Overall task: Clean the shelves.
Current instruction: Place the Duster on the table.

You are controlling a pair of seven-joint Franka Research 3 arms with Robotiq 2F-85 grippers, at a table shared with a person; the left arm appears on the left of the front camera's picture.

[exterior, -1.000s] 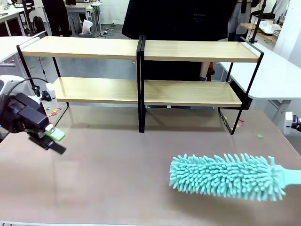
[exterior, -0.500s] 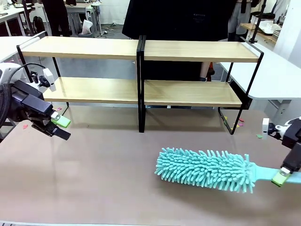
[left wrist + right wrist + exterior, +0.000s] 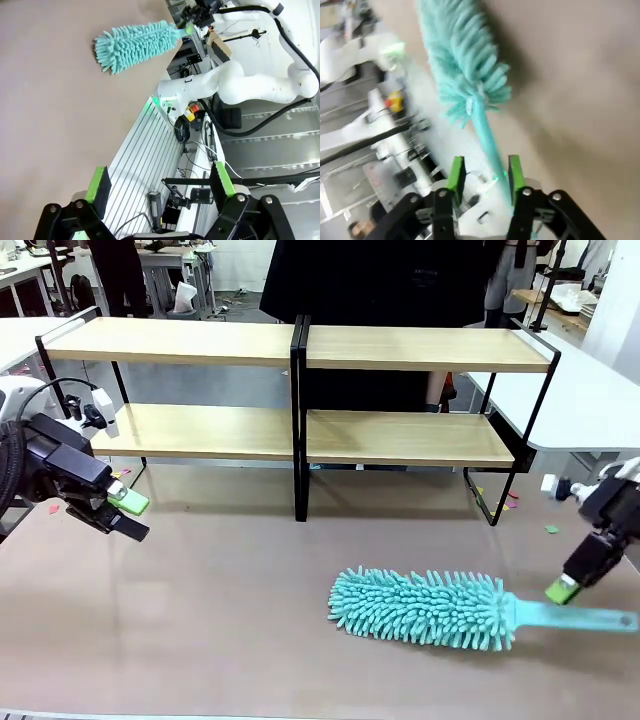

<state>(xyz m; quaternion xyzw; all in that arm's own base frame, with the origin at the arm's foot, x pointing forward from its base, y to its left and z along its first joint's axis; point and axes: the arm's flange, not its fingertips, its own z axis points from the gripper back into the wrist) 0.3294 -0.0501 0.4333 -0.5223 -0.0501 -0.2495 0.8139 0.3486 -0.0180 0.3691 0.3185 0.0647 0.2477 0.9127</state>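
The shelves (image 3: 400, 348), two joined two-tier racks of light wood in black frames, stand across the far half of the table. A teal fluffy duster (image 3: 420, 608) is still dropping to the tabletop in front of the right rack, its handle pointing right. My right gripper (image 3: 563, 588) hovers just above the handle. In the right wrist view its green pads (image 3: 456, 172) stand apart, and the duster handle (image 3: 487, 140) runs between them without being pinched. At the table's left side my left gripper (image 3: 125, 512) is open and holds nothing, its fingers (image 3: 102, 182) spread wide. The duster (image 3: 135, 42) is far from it.
A person in black (image 3: 400, 280) stands behind the shelves. A white table (image 3: 590, 400) adjoins at the right. Small coloured paper bits (image 3: 505, 502) lie by the racks' feet. Bare tabletop (image 3: 220, 600) stretches between my left gripper and the duster.
The right gripper carried the duster leftward and down toward the table, then opened and rose off the handle. The left gripper lifted slightly toward the rack and now holds still.
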